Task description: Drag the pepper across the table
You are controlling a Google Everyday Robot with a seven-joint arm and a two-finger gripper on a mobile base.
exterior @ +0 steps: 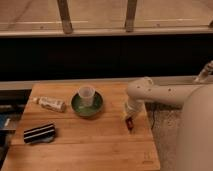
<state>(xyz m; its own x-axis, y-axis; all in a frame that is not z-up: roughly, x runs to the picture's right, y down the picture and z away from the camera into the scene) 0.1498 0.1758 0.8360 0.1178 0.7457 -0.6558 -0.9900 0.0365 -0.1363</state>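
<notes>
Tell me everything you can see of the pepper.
The pepper is a small, slim, dark-red chili with a slight gloss, only partly visible. It sits near the right edge of the wooden table, to the right of the green bowl and apart from it. The gripper is directly over it at the end of the white arm, covering its upper part; its stem and exact pose cannot be made out.
</notes>
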